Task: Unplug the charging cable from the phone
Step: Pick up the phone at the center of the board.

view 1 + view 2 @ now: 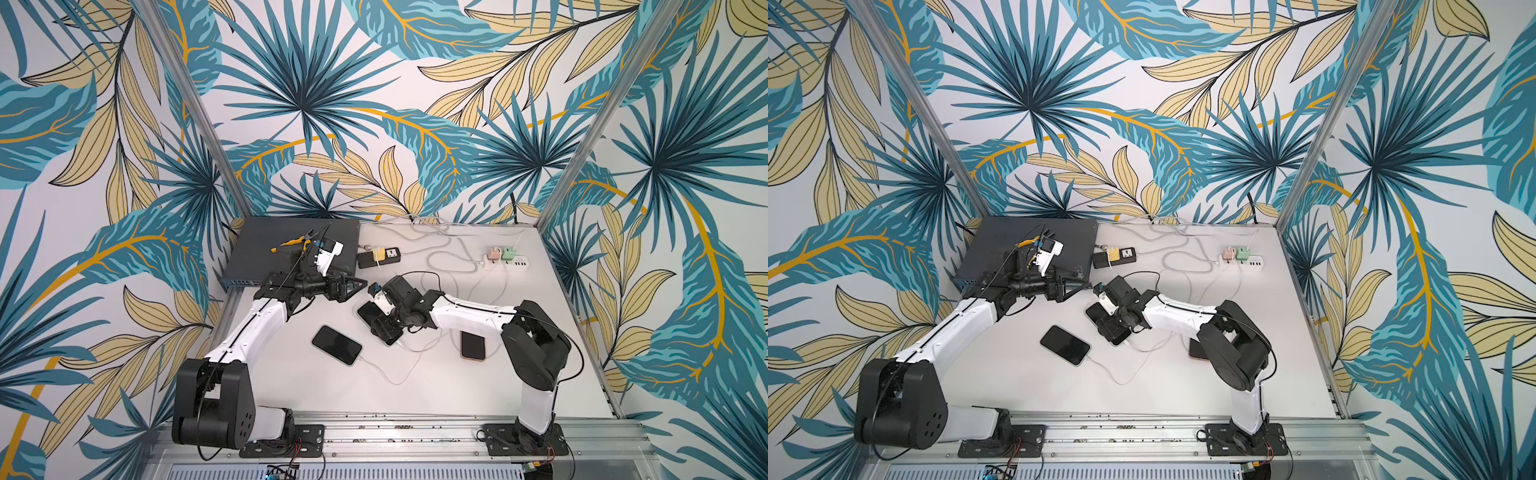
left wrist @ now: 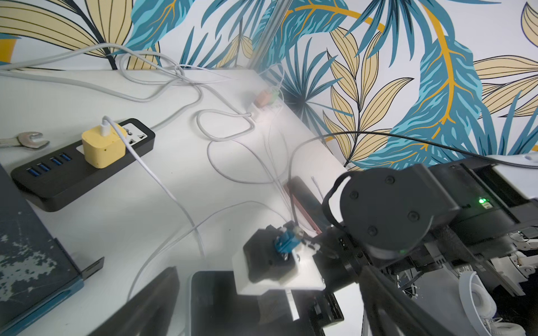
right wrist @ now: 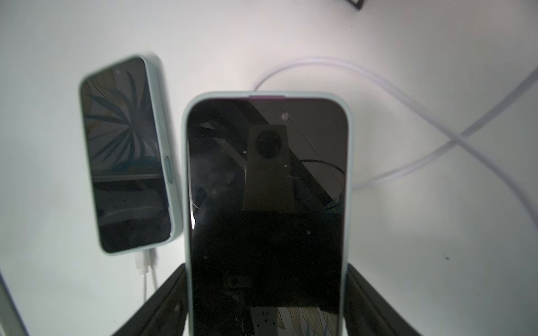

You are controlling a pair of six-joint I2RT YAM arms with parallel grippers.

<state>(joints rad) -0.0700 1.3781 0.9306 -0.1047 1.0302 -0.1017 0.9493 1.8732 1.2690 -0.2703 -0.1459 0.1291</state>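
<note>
Two phones lie on the white table (image 1: 436, 386), and a third is held just above it. My right gripper (image 1: 386, 330) reaches down over the middle phone (image 1: 366, 311). In the right wrist view its fingers (image 3: 171, 291) press both long edges of this phone (image 3: 266, 174), so the right gripper (image 3: 266, 270) is shut on it. That phone's port end is hidden under the gripper. A thin white charging cable (image 1: 415, 348) comes out from beneath. My left gripper (image 1: 355, 286) hovers open just beyond it, holding nothing. A second phone (image 1: 336, 345) lies nearby with a white plug (image 3: 145, 260) in it.
A pink-cased phone (image 1: 472, 345) lies under my right arm. A black power strip (image 1: 379, 257) with a yellow charger and a white strip (image 1: 505, 259) with pink and green chargers stand at the back. Loose cables (image 1: 449, 253) cross the table. Pliers (image 1: 291, 242) lie on a dark box (image 1: 262, 249) at the back left.
</note>
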